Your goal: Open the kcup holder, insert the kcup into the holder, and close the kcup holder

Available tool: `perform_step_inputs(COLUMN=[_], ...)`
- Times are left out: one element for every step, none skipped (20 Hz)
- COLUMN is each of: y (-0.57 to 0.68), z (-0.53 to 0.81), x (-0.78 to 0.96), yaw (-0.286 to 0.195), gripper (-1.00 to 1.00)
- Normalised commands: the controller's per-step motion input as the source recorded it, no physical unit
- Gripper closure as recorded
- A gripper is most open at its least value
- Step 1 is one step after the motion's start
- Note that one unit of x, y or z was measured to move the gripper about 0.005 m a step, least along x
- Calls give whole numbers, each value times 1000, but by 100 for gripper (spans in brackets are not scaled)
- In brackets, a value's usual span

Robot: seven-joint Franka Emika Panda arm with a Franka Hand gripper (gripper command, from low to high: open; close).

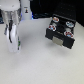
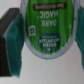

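Observation:
In the wrist view the kcup fills the upper middle of the frame. Its green foil top with white print faces the camera. It sits between my teal finger pads, which press on both sides of it. My gripper is shut on it. In the exterior view my gripper hangs over the white table at the exterior view's left, well apart from the kcup holder. The holder is a black box at the exterior view's right, with a pale handle on its front. Several pods with dark or reddish tops show in its round slots from above.
The white table spreads between my gripper and the holder. Dark objects stand along the back edge.

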Motion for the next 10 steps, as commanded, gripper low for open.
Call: perform_step_inputs(y=[365, 428, 519, 555, 587, 586, 613, 624, 633, 648], z=[824, 867, 840, 840, 828, 817, 775, 769, 760, 745], x=[115, 128, 125, 103, 111, 164, 121, 83, 83, 82], yaw=[2, 7, 21, 16, 16, 17, 19, 23, 23, 20], gripper=[100, 100, 100, 100, 100, 100, 100, 100, 100, 100])
